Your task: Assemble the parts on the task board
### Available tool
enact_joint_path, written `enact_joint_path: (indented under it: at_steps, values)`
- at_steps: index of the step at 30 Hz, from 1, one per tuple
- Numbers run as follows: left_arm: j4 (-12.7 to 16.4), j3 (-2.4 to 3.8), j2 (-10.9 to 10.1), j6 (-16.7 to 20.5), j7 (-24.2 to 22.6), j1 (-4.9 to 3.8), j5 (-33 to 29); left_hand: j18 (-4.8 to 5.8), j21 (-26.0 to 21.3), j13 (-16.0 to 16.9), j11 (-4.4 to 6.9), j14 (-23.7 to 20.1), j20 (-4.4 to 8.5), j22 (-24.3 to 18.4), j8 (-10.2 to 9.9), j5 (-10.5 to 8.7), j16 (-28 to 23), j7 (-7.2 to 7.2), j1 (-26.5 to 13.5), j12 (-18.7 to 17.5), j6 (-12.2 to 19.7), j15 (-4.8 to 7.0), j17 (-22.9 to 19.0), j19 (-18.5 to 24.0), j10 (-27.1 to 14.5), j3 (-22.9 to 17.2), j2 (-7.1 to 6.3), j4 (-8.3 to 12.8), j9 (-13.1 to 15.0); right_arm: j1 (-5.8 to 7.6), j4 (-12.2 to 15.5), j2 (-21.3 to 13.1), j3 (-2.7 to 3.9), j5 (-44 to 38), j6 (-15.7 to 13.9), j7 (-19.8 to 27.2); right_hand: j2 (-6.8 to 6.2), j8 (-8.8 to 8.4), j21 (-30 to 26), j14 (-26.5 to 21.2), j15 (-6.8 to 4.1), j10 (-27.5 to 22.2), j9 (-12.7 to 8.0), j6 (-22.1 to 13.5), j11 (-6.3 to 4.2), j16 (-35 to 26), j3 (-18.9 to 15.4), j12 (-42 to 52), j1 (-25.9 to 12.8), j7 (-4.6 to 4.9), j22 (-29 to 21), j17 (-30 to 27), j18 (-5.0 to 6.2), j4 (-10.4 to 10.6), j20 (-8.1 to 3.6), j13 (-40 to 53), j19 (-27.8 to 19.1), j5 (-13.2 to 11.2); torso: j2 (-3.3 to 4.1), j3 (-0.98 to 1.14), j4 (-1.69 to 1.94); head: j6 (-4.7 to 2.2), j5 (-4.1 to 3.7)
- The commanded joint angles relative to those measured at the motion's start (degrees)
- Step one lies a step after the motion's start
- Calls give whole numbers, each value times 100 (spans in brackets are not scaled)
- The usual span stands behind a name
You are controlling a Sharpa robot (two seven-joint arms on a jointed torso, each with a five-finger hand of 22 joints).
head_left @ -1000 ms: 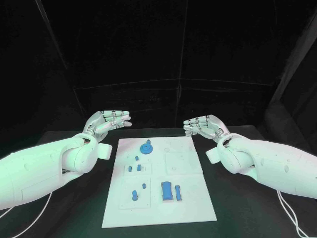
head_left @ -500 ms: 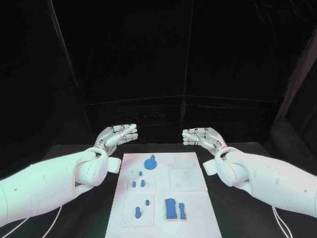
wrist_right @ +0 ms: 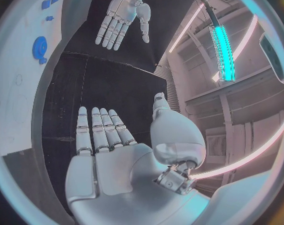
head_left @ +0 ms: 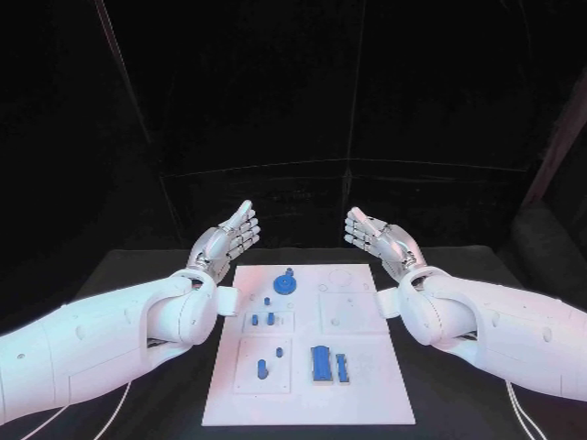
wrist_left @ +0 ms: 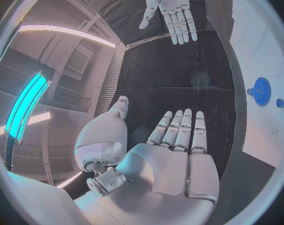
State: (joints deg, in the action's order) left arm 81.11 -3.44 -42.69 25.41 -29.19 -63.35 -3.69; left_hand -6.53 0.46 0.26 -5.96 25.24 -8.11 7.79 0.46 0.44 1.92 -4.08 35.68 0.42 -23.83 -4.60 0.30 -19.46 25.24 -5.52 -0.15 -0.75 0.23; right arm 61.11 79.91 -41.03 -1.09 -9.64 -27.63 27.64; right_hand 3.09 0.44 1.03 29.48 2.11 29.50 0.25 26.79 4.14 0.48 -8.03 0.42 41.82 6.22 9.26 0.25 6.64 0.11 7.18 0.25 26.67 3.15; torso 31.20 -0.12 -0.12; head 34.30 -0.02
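Left hand (head_left: pixel 227 238) & right hand (head_left: pixel 377 240) hung flat w/ fingers straight, apart, holding nothing, you'd note. White flat task board (head_left: pixel 373 385) lay mid-table between arms. Small blue parts (head_left: pixel 320 363), incl. a round gear-like one (head_left: pixel 284 283), sat on it.

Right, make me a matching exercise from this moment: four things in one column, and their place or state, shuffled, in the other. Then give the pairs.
Things
1. left hand
2. right hand
3. round blue part
4. long blue part

Place or state
A. on the task board, near end, right of its middle
B. empty, fingers straight, raised beyond the board's far right corner
C. on the board, far end
D. empty, fingers straight, raised beyond the board's far left corner

Pairs: 1-D, 2-B, 3-C, 4-A
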Motion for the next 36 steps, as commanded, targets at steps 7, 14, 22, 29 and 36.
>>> enact_joint_path:
  at_steps: [7,14,22,29,36]
  values:
    - [777,298,-174,1725,-58,276,345,653,-46,-26,596,-1193,383,-368,-46,-44,-192,408,-1687,-42,1125,460,-30,921,-1190,552,15,75,-23,-85,917,-332,100,916,-1564,208,-309,-44,-103,-1386,-211,-1387,-25,-1256,-414,-48,367,-42,-1967,-622,-436,-25,-262,-11,-718,-25,-1254,-315,-2,12,12,7,2]
    - [885,344,-200,1870,-60,319,369,653,-46,-26,596,-1536,811,-779,-46,-44,-192,408,-2169,-42,1448,460,-30,1196,-1532,552,15,75,-23,-95,1005,-366,109,964,-1649,215,-309,-44,-103,-1792,-211,-1794,-25,-1629,-414,-48,803,-42,-2545,-622,-926,-25,-664,-11,-718,-25,-1614,-315,-2,12,12,7,2]
    - [885,344,-200,1870,-60,319,369,653,-46,-26,596,-1815,811,-779,-46,-44,-192,408,-2564,-42,1713,460,-30,1399,-1817,552,15,75,-23,-95,1005,-366,109,964,-1649,215,-309,-44,-103,-2111,-211,-2111,-25,-1920,-414,-48,803,-42,-2995,-622,-926,-25,-664,-11,-718,-25,-1904,-315,-2,12,12,7,2]
    - [885,344,-200,1870,-60,319,369,653,-46,-26,596,-1980,811,-779,-46,-44,-192,408,-2802,-42,1865,460,-30,1517,-1977,552,15,75,-23,-95,1005,-366,109,964,-1649,215,-309,-44,-103,-2312,-211,-2308,-25,-2094,-414,-48,803,-42,-3273,-622,-926,-25,-664,-11,-718,-25,-2079,-315,-2,12,12,7,2]
    - [885,344,-200,1870,-60,319,369,653,-46,-26,596,-2103,811,-779,-46,-44,-192,408,-2982,-42,2383,460,-30,1946,-2105,552,15,75,-23,-95,1005,-366,109,964,-1649,215,-309,-44,-103,-2461,-211,-2459,-25,-2226,-414,-48,803,-42,-3499,-622,-926,-25,-664,-11,-718,-25,-2209,-315,-2,12,12,7,2]
